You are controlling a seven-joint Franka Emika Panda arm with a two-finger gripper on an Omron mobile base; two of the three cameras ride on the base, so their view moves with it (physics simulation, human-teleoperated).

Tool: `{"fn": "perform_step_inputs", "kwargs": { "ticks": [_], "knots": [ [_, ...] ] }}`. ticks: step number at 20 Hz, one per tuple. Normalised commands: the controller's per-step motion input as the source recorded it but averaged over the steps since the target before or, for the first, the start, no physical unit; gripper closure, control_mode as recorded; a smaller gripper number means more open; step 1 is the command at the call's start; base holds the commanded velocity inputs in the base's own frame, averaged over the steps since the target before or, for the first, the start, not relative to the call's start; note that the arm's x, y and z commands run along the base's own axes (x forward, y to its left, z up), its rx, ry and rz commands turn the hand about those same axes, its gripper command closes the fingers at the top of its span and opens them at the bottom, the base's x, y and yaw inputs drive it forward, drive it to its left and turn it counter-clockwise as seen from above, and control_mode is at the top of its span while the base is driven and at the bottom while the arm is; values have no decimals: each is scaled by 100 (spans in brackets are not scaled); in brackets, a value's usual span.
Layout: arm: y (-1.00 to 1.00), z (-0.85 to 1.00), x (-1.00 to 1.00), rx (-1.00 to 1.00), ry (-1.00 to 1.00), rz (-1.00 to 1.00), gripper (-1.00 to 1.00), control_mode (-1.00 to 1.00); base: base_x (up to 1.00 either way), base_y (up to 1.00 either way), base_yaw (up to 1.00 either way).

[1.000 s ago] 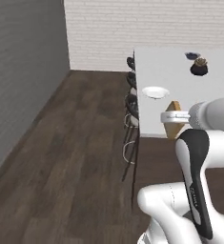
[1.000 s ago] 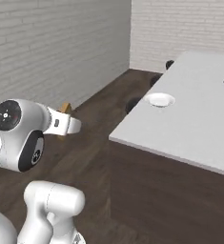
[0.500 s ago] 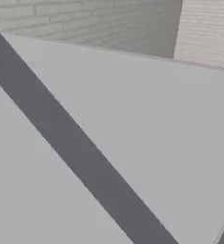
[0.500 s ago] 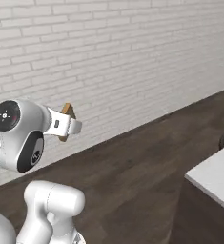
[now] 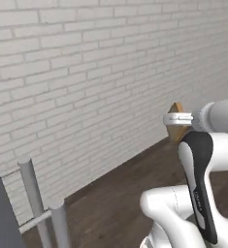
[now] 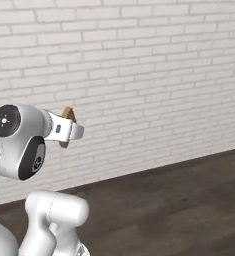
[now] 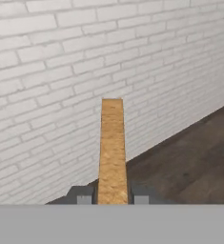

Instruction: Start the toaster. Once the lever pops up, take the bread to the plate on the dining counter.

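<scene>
Two fingers (image 7: 82,195) pinching bread (image 7: 112,147) edgewise

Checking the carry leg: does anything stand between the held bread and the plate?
Cannot tell: the plate and dining counter are out of frame. The hand grips the bread edge-on, facing a white brick wall across bare dark floor.

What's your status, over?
Pincer shut on bread slice, edge-on. White brick wall ahead, dark wood floor below. Path open.

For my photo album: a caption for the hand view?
Gripper holding bread edge-on before a white brick wall.
</scene>
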Motion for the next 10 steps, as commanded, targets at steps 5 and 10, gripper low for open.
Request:
{"fn": "perform_step_inputs", "kwargs": {
  "ticks": [5,10],
  "knots": [
    [0,0,0,0,0,0,100,100,100,0,0],
    [0,0,0,0,0,0,100,100,100,0,0]
  ]
}}
